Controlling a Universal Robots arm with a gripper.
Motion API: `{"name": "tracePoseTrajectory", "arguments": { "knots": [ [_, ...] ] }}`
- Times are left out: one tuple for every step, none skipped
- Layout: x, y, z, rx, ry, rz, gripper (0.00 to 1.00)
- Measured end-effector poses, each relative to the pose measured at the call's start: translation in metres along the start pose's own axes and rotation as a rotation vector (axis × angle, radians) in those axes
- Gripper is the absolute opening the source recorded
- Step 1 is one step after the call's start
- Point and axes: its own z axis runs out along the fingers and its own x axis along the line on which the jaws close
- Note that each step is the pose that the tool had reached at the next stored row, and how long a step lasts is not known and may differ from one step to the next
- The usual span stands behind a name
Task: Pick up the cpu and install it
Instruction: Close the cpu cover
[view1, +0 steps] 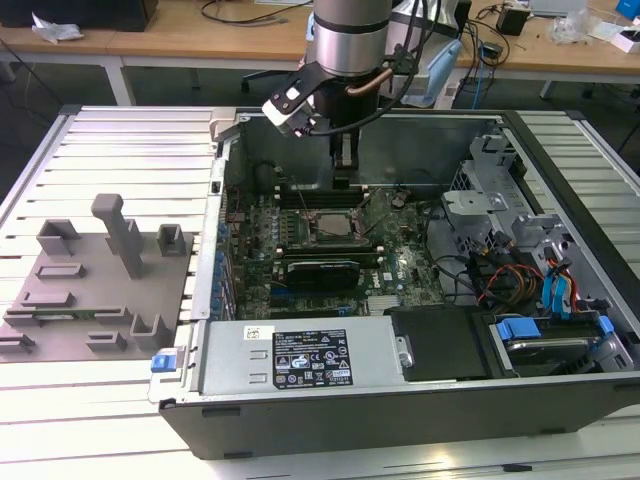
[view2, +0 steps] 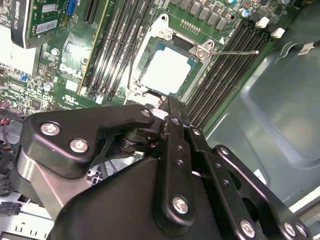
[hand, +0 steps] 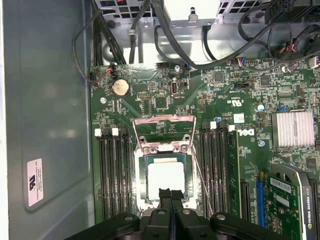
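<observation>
The cpu (hand: 166, 181), a silvery square chip, lies flat in the open socket on the green motherboard (hand: 150, 102); it also shows in the second wrist view (view2: 167, 70) and the exterior view (view1: 334, 226). The socket's metal load plate (hand: 163, 134) is flipped up and its thin lever (hand: 202, 185) stands off to one side. My gripper (hand: 171, 192) hangs just above the edge of the socket, its two black fingers pressed together with nothing between them. In the exterior view the gripper (view1: 343, 175) sits inside the case, above the board's far side.
The open computer case (view1: 300, 365) lies on a slatted table. Memory slots (hand: 112, 175) flank the socket, a graphics card (view1: 320, 272) lies near it, and cables and drive bays (view1: 520, 260) fill the exterior view's right. A grey fixture block (view1: 100, 280) rests at the exterior view's left.
</observation>
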Motion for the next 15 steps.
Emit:
{"name": "tracePoseTrajectory", "arguments": {
  "knots": [
    [0.0, 0.0006, 0.0, 0.0001, -0.0001, 0.0, 0.11],
    [0.0, 0.0011, -0.0001, 0.0002, -0.0002, 0.0, 0.11],
    [0.0001, 0.0022, 0.0, 0.0002, -0.0002, 0.0, 0.11],
    [0.0002, 0.004, 0.0001, 0.0001, -0.0001, 0.0, 0.11],
    [0.0003, 0.0064, 0.0002, 0.0001, -0.0002, 0.0, 0.11],
    [0.0004, 0.0082, 0.0003, 0.0001, -0.0001, 0.0, 0.11],
    [0.0005, 0.0103, 0.0005, 0.0001, 0.0, 0.0, 0.11],
    [0.0006, 0.0119, 0.0005, 0.0001, 0.0, 0.0, 0.11],
    [0.0007, 0.0139, 0.0006, 0.0001, -0.0001, 0.0, 0.11],
    [0.0008, 0.0158, 0.0007, 0.0, 0.0, 0.0, 0.11],
    [0.0009, 0.0186, 0.0008, 0.0, 0.0, 0.0, 0.11],
    [0.001, 0.0205, 0.0009, 0.0001, 0.0, 0.0, 0.11],
    [0.0012, 0.0238, 0.0011, 0.0001, 0.0, 0.0, 0.11],
    [0.0014, 0.0274, 0.0012, 0.0001, 0.0, 0.0, 0.11],
    [0.0016, 0.0313, 0.0014, 0.0001, 0.0, 0.0, 0.11]
  ]
}}
